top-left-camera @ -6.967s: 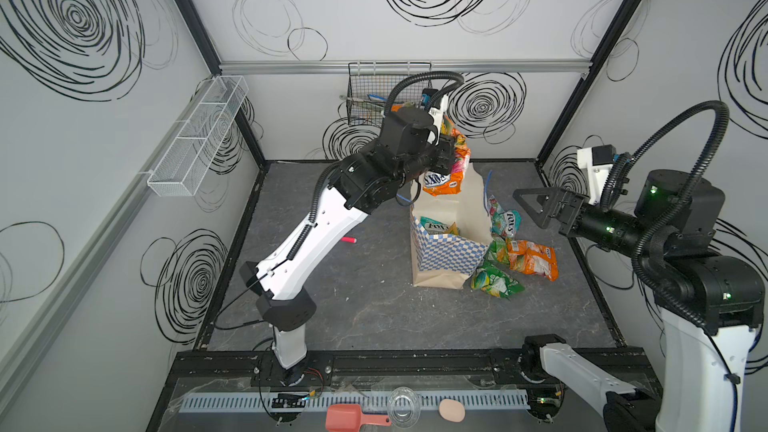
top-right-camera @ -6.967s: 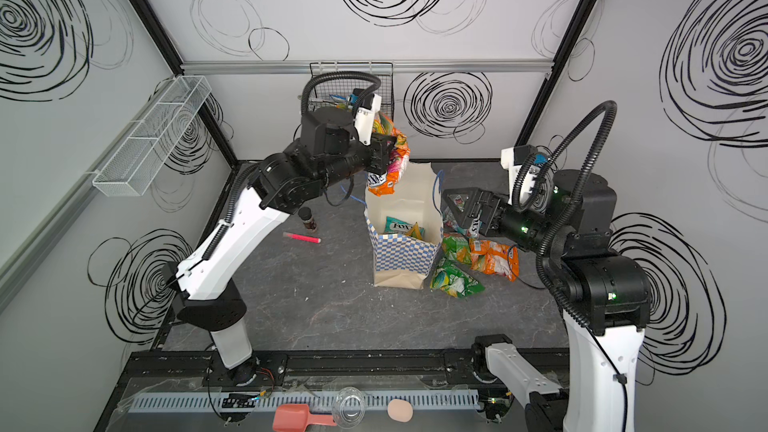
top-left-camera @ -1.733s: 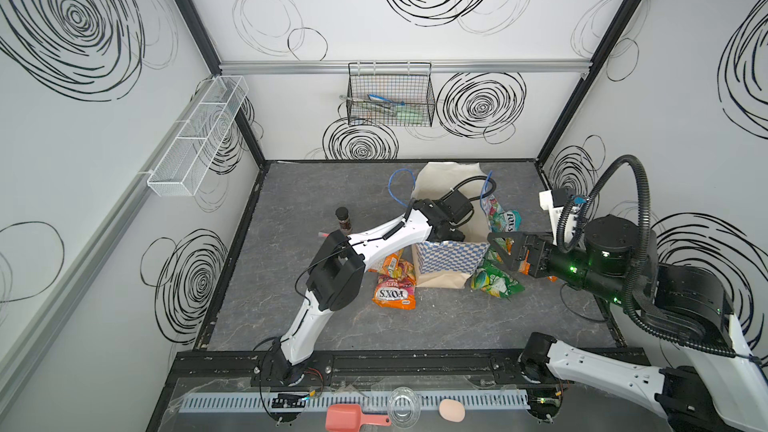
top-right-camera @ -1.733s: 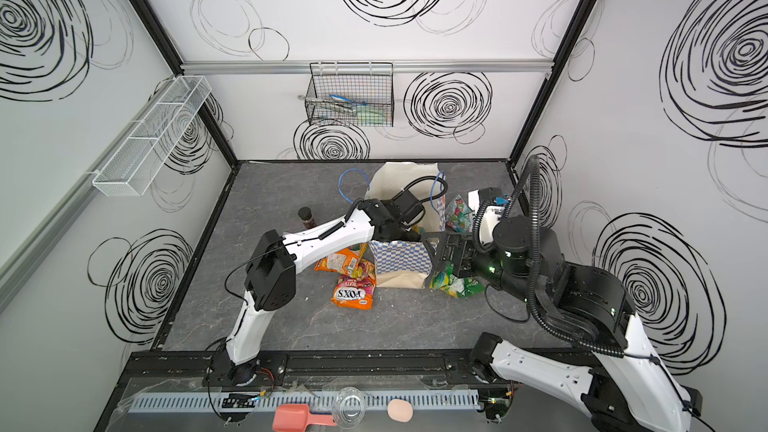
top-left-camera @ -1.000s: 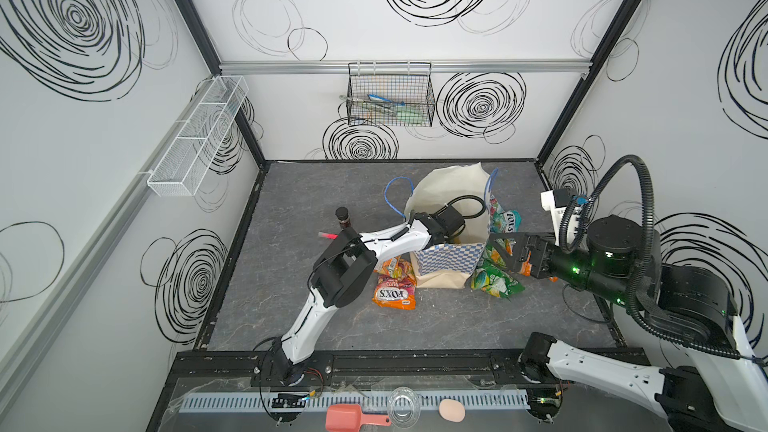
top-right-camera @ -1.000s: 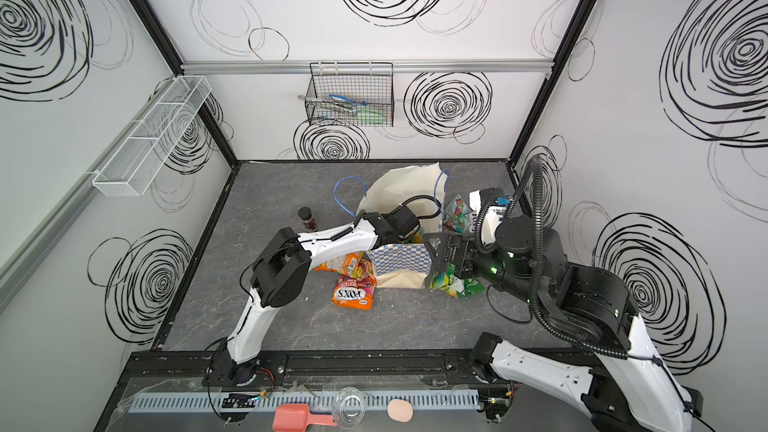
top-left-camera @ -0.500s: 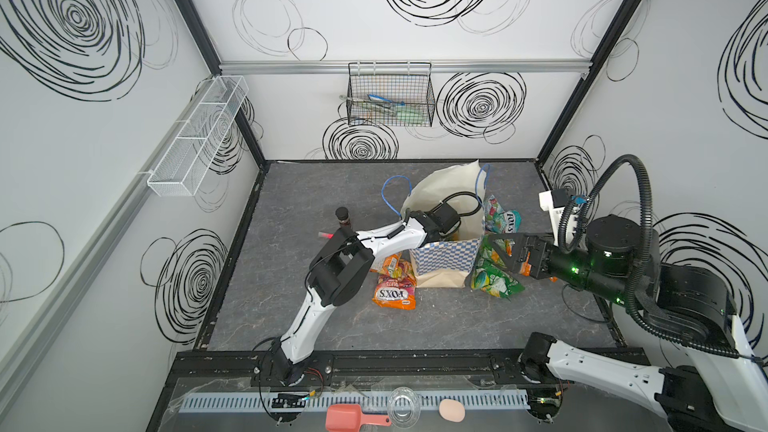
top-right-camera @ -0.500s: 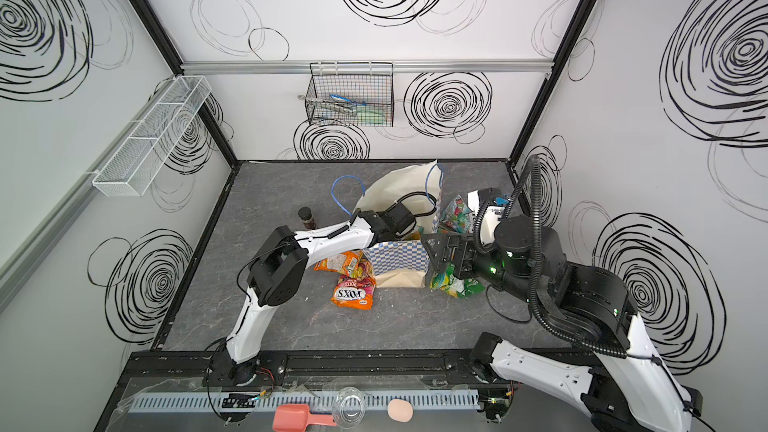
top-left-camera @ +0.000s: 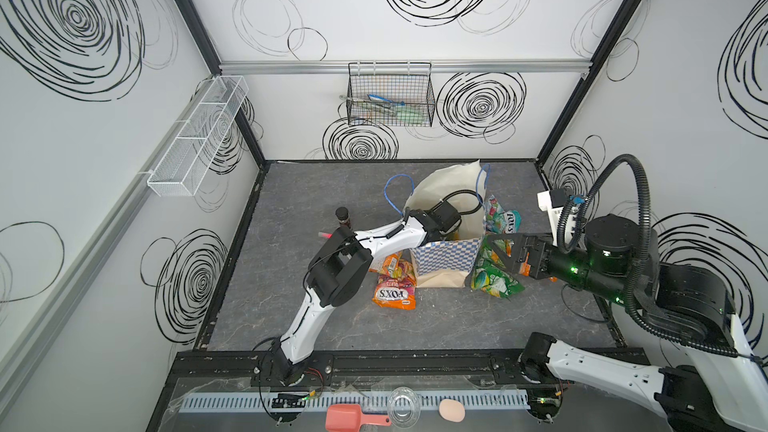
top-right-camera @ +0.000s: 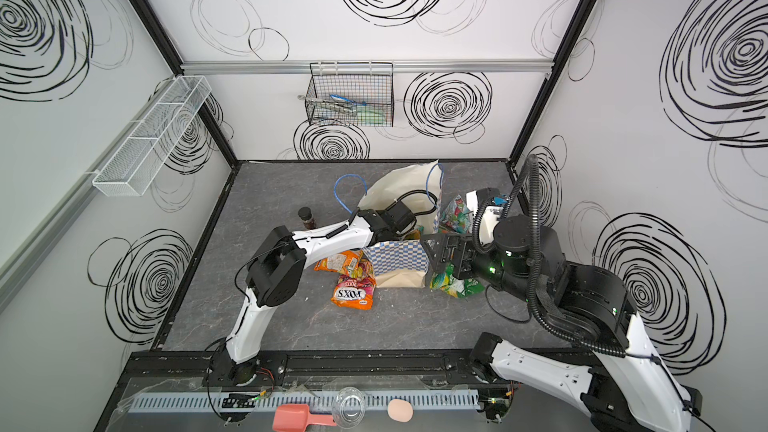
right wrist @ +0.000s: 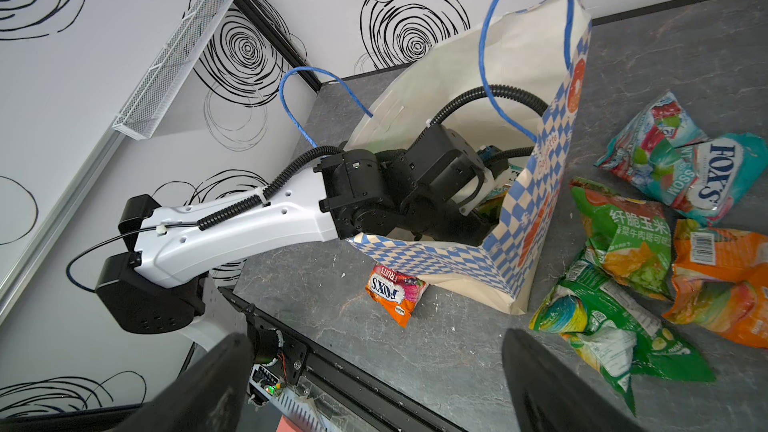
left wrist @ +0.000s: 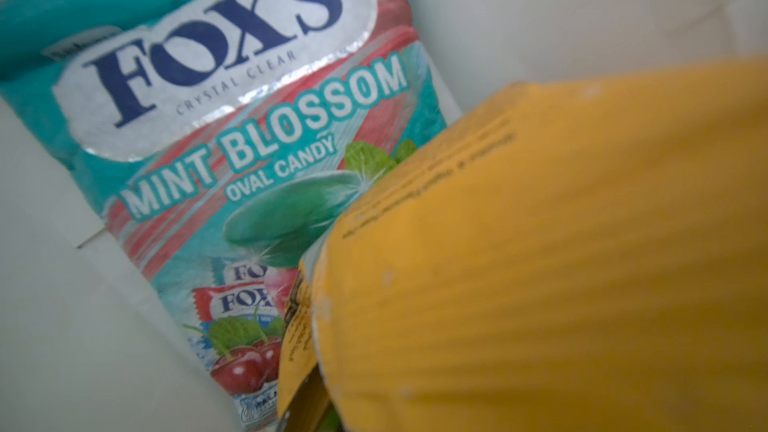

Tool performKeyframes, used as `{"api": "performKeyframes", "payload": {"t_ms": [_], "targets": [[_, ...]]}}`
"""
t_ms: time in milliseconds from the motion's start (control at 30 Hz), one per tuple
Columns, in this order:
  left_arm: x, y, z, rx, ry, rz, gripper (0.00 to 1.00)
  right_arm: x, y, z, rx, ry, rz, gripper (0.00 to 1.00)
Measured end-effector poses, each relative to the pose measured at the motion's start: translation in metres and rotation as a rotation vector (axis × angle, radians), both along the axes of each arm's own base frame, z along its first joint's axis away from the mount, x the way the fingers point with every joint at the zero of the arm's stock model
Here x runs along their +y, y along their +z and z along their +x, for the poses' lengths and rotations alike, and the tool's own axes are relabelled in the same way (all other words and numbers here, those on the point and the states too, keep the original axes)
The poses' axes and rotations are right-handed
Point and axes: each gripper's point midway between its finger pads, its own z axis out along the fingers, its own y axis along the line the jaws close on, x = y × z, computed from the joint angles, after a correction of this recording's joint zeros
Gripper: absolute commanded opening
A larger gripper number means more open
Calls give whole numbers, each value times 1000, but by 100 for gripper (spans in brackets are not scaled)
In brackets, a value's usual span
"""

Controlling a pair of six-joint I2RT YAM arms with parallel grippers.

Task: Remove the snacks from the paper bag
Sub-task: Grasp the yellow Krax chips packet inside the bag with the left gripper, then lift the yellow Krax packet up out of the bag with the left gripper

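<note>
Left claw (right wrist: 478,193), shut inside the cream checkered paper bag (top-left-camera: 442,259), seemingly pinches a yellow crinkly packet (left wrist: 540,243). Lifting could topple the bag around it; right claw (right wrist: 374,342) gapes empty alongside.

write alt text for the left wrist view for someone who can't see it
Close-up inside the paper bag: a teal FOX'S Mint Blossom candy packet rests against the cream inner wall. A blurred yellow-orange packet, very near the lens, overlaps one corner of it and fills much of the frame.
</note>
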Motion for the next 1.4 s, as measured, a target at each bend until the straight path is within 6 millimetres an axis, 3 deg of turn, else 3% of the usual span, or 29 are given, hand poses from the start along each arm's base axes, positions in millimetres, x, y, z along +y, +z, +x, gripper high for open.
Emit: {"api": "performKeyframes", "payload": {"t_ms": [367,700,833,1167,1300,1400], "targets": [[-4,43,27,-84,27,-25,0,4,-8,0,18,13,-20,97],[1,63,33,-109,40,-25,0,10,-19,0,46,32,-38,97],[-2,90,41,-145,50,-63,0,10,-21,-1,51,37,-39,97],[-4,183,58,-286,80,-195,0,12,-21,-2,55,44,-38,97],[-2,200,61,-311,89,-216,0,12,-21,-2,55,44,-38,97],[2,202,63,-314,97,-210,0,12,-21,-2,56,45,-38,97]]}}
